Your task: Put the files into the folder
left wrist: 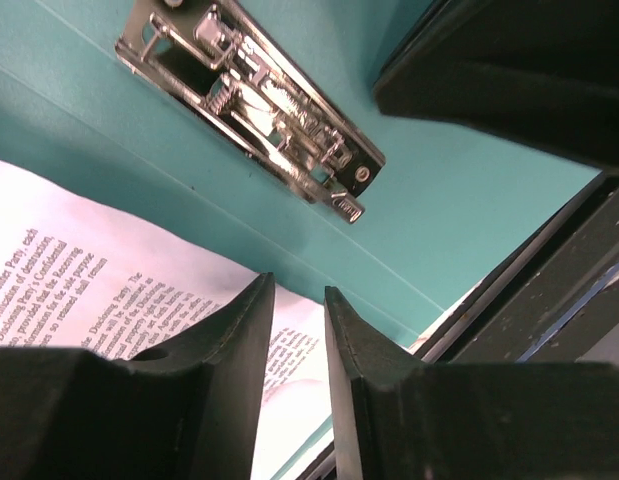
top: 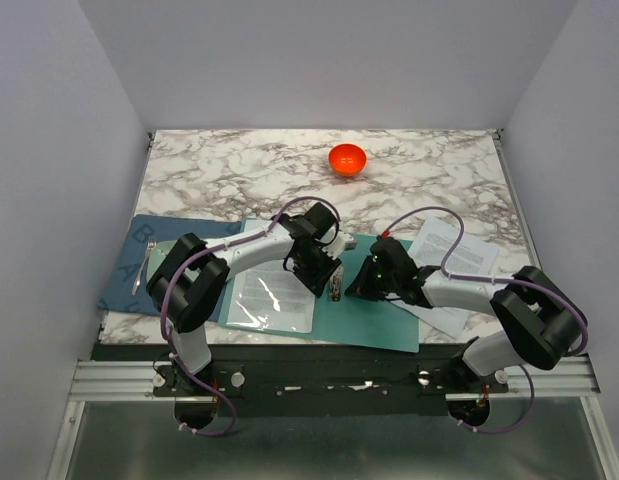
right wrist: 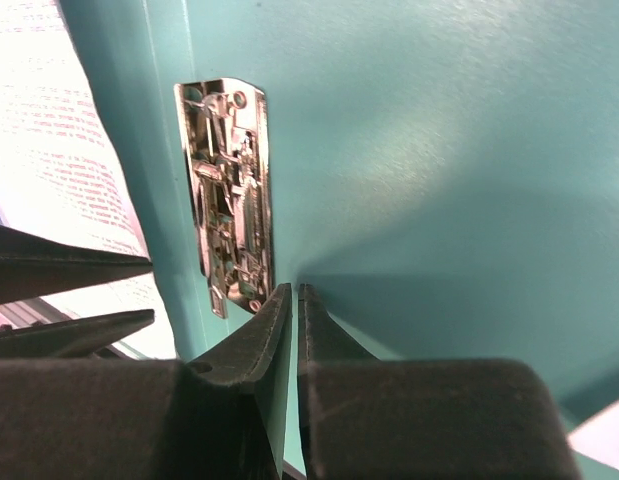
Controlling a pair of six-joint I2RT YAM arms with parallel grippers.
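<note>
The teal folder (top: pixel 374 318) lies open near the table's front edge, with its metal clip (top: pixel 336 287) at the middle. A printed sheet (top: pixel 274 298) lies on its left half under a glossy pocket. More files (top: pixel 451 272) lie on the table just right of the folder. My left gripper (top: pixel 326 277) hovers just left of the clip (left wrist: pixel 259 110), narrowly open and empty, over the sheet (left wrist: pixel 79 270) and folder (left wrist: pixel 469 200). My right gripper (top: pixel 352 288) is shut and empty, its tips (right wrist: pixel 294 287) low over the folder (right wrist: pixel 419 150) beside the clip's (right wrist: pixel 229 190) near end.
A dark blue cloth mat (top: pixel 139 250) with a pale mint plate (top: pixel 165 262) and a utensil lies at the left. An orange bowl (top: pixel 347 158) stands at the back middle. The left gripper's fingers (right wrist: pixel 69 270) show at the left of the right wrist view.
</note>
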